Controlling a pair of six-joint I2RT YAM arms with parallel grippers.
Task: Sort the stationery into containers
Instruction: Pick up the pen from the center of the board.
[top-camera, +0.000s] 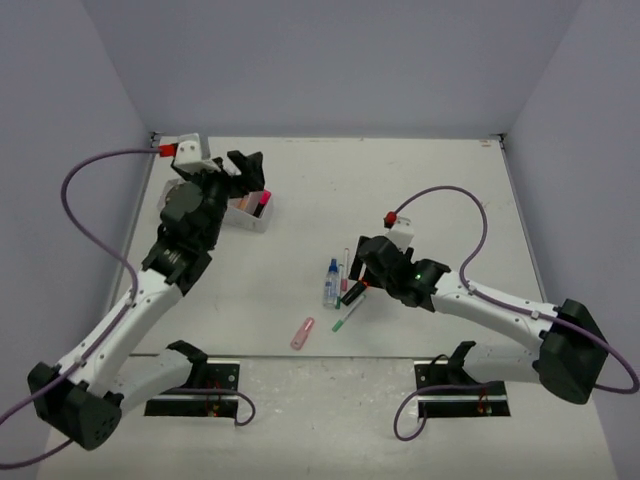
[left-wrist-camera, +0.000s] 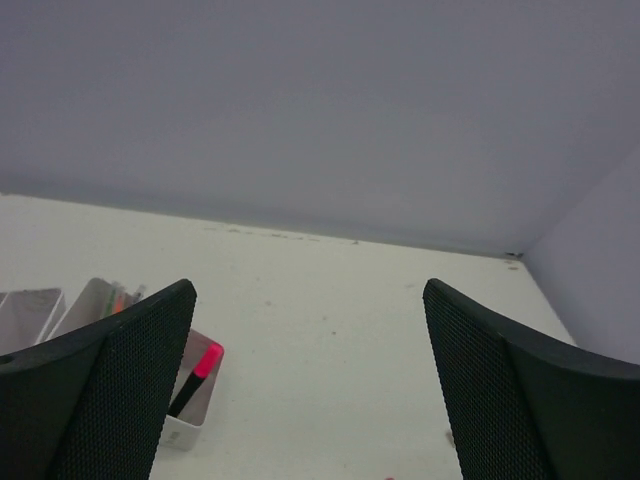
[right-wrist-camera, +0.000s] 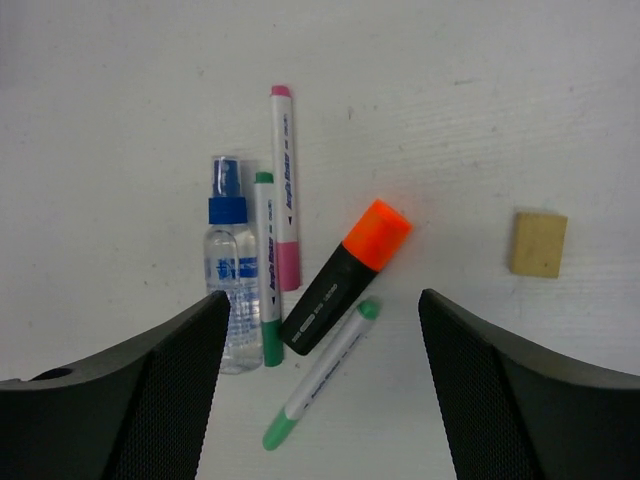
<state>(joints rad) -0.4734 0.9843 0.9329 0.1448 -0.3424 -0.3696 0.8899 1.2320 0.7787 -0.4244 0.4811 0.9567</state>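
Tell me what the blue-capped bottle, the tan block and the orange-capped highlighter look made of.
The blue-capped bottle looks like clear glossy plastic, the table showing through its body, its cap opaque. The tan block is matte and uniform, probably a rubber eraser, though that's uncertain. The orange-capped highlighter seems smooth hard plastic: black barrel, printed label, bright cap.

A white table (top-camera: 450, 200) enclosed by plain lilac-grey walls (top-camera: 330, 60).
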